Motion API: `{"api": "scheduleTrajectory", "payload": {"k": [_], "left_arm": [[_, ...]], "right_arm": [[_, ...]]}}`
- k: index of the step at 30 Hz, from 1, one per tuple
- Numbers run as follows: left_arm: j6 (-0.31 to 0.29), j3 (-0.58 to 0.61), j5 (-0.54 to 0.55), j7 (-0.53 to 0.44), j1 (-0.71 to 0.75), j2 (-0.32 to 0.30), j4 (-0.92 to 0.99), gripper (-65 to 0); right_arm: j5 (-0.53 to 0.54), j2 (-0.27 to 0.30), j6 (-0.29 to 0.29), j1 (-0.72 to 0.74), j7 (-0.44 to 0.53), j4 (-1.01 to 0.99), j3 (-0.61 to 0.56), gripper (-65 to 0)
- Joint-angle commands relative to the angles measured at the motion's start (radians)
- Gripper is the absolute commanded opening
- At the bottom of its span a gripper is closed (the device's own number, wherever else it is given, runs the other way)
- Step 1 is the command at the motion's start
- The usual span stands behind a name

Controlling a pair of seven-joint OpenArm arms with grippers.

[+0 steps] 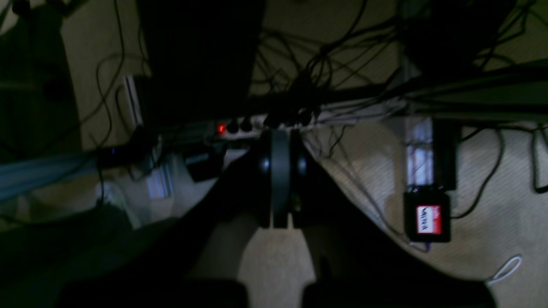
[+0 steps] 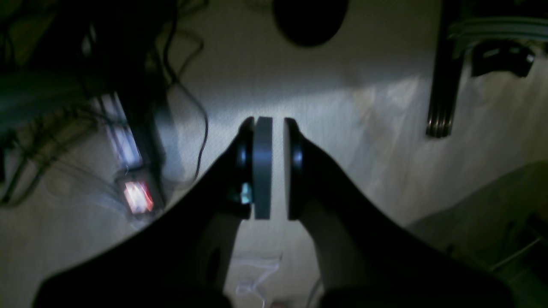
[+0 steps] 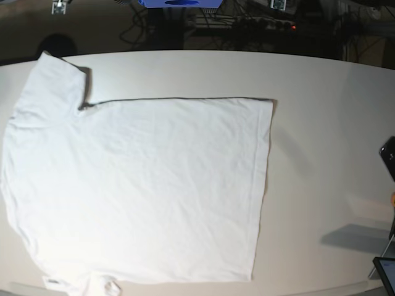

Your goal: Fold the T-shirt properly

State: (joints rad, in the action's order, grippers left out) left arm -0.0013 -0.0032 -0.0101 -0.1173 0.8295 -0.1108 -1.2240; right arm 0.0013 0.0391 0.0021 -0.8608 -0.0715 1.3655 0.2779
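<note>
The white T-shirt [image 3: 154, 185] lies spread flat on the off-white table [image 3: 327, 123], one short sleeve [image 3: 55, 80] pointing to the far left corner and a small label [image 3: 52, 282] at the near left edge. Only a small part of each gripper shows at the top edge of the base view. In the left wrist view my left gripper [image 1: 280, 141] is shut, its pads pressed together with nothing between them, over dim floor. In the right wrist view my right gripper [image 2: 278, 128] has a narrow gap between its pads, with nothing in it, also over floor. The T-shirt is out of both wrist views.
Below the left gripper are tangled cables, a power strip with a red light [image 1: 220, 128] and a black box with a red label [image 1: 428, 218]. A dark metal leg [image 2: 441, 85] stands right of the right gripper. A dark object [image 3: 389, 157] pokes in at the table's right edge.
</note>
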Motion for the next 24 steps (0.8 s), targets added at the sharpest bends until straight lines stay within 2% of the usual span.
{"api": "scheduleTrajectory", "payload": {"k": [1,7,13,17,21,22,24], "left_arm": [[0.005,-0.002,0.002,-0.011,0.038,-0.008,-0.032,-65.0],[0.005,-0.002,0.002,-0.011,0.113,-0.008,-0.170,-65.0],[0.005,-0.004,0.002,-0.011,0.158,-0.013,-0.323,-65.0],[0.007,-0.007,0.008,-0.011,0.172,-0.042,-0.449,-65.0],[0.008,-0.007,0.009,-0.005,0.175,-0.057,-0.604,-65.0],[0.008,-0.007,0.009,-0.005,0.173,-0.068,-0.624,-65.0],[0.010,-0.007,0.011,-0.003,0.147,-0.083,-0.647,-65.0]], "right_arm": [[0.001,-0.003,-0.007,-0.030,0.017,0.041,0.021,-59.5],[0.001,-0.006,-0.007,-0.127,0.017,0.231,0.054,-59.5],[0.001,-0.006,-0.007,-0.159,0.016,0.358,0.056,-59.5],[0.003,-0.006,-0.007,-0.163,0.016,0.463,0.076,-59.5],[0.003,-0.044,-0.004,-0.110,-0.070,0.589,0.168,-59.1],[0.003,-0.049,0.008,-0.085,-0.101,0.602,0.191,-59.1],[0.003,-0.051,0.103,-0.018,-0.144,0.604,0.225,-59.1]]}}
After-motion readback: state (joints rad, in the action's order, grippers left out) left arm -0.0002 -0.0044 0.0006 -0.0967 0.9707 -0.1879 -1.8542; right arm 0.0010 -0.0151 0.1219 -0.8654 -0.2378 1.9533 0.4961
